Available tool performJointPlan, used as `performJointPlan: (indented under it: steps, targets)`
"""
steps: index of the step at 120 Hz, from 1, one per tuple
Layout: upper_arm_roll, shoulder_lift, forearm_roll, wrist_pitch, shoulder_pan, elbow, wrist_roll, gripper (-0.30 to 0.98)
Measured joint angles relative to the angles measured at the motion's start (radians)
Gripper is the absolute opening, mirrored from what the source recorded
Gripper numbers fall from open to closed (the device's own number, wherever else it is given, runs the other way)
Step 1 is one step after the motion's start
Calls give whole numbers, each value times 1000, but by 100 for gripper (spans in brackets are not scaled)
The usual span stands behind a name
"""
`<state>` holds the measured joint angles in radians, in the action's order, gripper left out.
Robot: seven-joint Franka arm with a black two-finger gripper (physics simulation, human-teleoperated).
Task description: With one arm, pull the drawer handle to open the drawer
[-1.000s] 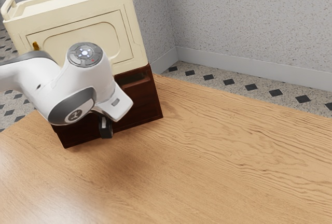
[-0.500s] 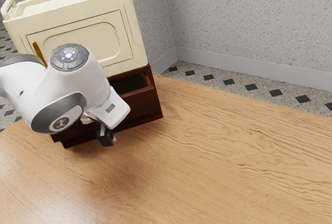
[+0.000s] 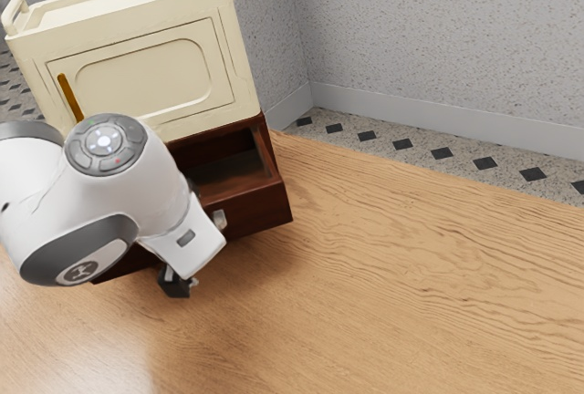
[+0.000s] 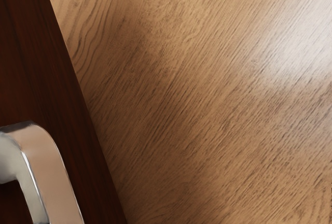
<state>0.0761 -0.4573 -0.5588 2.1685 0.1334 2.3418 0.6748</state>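
The dark wooden drawer [image 3: 260,210], left of centre in the exterior view, stands partly open, its front facing the lower edge and its long axis rising gently rightward. The metal handle [image 4: 54,175] juts from that front, its bar running roughly along it. The white arm [image 3: 151,184] blocks the drawer's left part; a cream cabinet [image 3: 146,25] sits above. The gripper [image 3: 176,283] is low over the worktop [image 3: 411,266]; I cannot tell its jaws' spread or hold.
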Motion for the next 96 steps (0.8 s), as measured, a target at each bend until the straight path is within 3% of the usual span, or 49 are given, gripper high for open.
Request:
performJointPlan:
  steps: [17, 23, 35, 47, 60, 96]
  targets:
    - [-28, -27, 17, -4, 6, -61, 0, 68]
    - [-9, -15, 34, -7, 68, -136, 0, 68]
    - [54, 132, 208, -118, 116, -434, -2, 68]
    - [63, 280, 303, -289, 75, -666, -16, 68]
    - [7, 325, 343, -413, -34, -711, -29, 68]
    - [-1, 332, 365, -566, -60, -717, -53, 69]
